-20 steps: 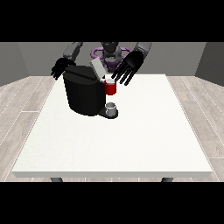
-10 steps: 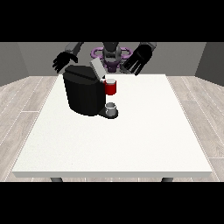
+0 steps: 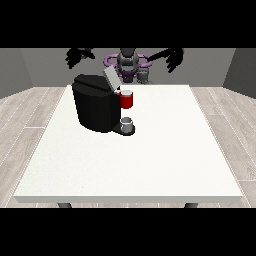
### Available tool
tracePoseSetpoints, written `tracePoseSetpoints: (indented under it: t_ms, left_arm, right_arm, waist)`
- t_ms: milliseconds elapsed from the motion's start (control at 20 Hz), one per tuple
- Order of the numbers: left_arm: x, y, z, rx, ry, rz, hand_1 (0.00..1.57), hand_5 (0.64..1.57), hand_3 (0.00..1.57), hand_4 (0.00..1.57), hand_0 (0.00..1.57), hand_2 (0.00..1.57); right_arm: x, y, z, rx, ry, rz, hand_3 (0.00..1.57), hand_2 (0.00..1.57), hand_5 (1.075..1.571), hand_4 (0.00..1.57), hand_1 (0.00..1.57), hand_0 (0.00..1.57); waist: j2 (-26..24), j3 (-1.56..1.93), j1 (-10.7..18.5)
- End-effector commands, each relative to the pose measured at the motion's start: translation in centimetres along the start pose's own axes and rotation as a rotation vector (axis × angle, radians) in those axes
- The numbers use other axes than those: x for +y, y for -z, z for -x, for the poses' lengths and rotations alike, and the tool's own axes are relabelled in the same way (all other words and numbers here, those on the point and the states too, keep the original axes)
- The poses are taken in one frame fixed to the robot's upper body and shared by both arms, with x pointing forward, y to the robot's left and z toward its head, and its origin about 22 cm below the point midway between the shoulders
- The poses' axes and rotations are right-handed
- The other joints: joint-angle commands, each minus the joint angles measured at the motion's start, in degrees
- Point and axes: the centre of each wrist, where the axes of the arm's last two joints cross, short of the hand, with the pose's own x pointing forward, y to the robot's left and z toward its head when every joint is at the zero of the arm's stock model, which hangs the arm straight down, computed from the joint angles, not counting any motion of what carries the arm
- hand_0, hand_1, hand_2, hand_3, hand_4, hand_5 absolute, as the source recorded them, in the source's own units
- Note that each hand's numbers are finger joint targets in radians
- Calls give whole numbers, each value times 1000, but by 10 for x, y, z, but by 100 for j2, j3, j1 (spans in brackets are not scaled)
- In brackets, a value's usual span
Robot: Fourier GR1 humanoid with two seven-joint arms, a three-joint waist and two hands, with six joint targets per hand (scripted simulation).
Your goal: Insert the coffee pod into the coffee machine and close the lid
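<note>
Front view: I see both black robot hands raised high above the far edge of the large white table point(image 3: 150, 165), well apart from everything on it. The hand at the view's left point(image 3: 79, 56) hangs with fingers spread and drooping, holding nothing. The hand at the view's right point(image 3: 173, 59) is likewise spread open and empty. The bulky black coffee machine point(image 3: 95, 107) stands at the table's left half, its grey lid point(image 3: 111, 79) tilted up. A red thing at the machine point(image 3: 126, 99) sits above a small grey thing point(image 3: 127, 123) on the machine's base; I cannot tell whether that is the pod.
</note>
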Motion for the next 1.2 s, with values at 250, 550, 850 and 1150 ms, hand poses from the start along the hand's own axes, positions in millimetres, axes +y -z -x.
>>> tracePoseSetpoints:
  t_ms: [250,550,850,1150]
  left_arm:
    - [-42,-44,64,61,-262,-27,0,1571,0,90,0,0]
    - [-55,-37,43,23,-348,17,0,1571,0,0,0,0]
    - [-66,-73,68,29,-410,29,0,1571,0,0,0,0]
    - [-56,-83,48,-4,-420,28,0,1571,0,112,0,0]
  right_arm:
    - [-8,11,-30,-16,-29,-81,0,0,1571,0,0,0]
    - [-14,33,-49,-72,-87,-145,0,0,1571,0,0,0]
    - [-2,34,-38,-46,-95,-145,0,0,1571,0,0,0]
    - [0,47,-33,-14,-64,-151,0,0,1571,0,0,0]
  waist:
    - [-523,4,659]
    - [-324,7,1061]
    - [-352,7,1377]
    - [-222,7,1480]
